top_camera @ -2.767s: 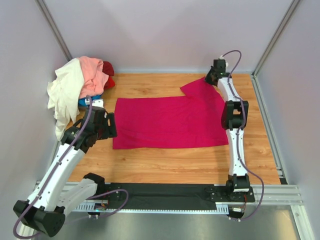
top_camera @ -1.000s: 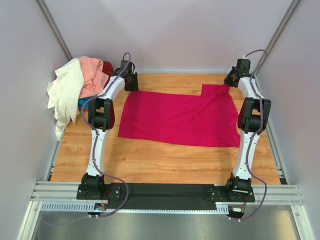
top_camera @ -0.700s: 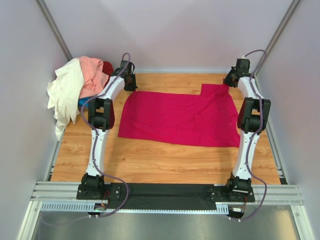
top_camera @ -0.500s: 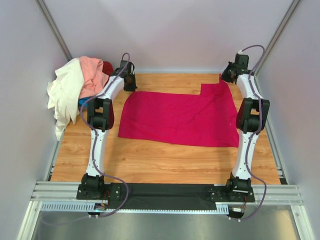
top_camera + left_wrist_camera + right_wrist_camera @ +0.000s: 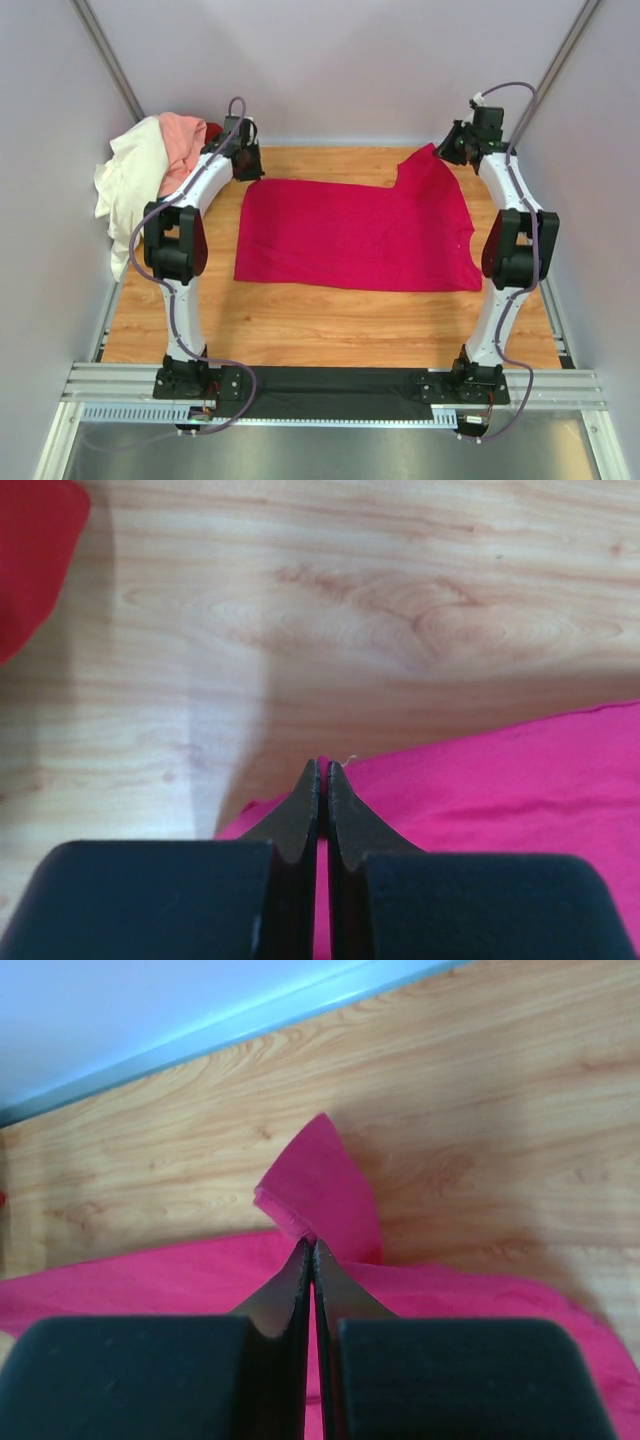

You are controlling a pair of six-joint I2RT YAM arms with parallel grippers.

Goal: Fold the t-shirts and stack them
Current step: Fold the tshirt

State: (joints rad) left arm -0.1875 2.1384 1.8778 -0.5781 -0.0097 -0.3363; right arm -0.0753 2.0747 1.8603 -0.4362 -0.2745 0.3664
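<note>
A large magenta-pink t-shirt [image 5: 350, 235] lies spread flat in the middle of the wooden table [image 5: 330, 325]. My left gripper [image 5: 247, 168] is at the shirt's far left corner. In the left wrist view it [image 5: 322, 770] is shut on the magenta cloth [image 5: 500, 790]. My right gripper [image 5: 449, 150] is at the far right corner. It [image 5: 311, 1247] is shut on the sleeve [image 5: 320, 1185], which is lifted off the table. More t-shirts sit in a pile at the back left: cream-white [image 5: 125, 185], salmon pink [image 5: 180, 140], red [image 5: 213, 130].
Grey walls close in the table at the left, back and right. The pile leans against the left wall right beside my left arm [image 5: 175, 240]. A red cloth edge [image 5: 30, 560] shows near the left gripper. Bare wood runs along the near side of the shirt.
The left gripper has shut on the shirt's far left corner. The right gripper has moved up, which raises the right sleeve. The left elbow has swung out to the left.
</note>
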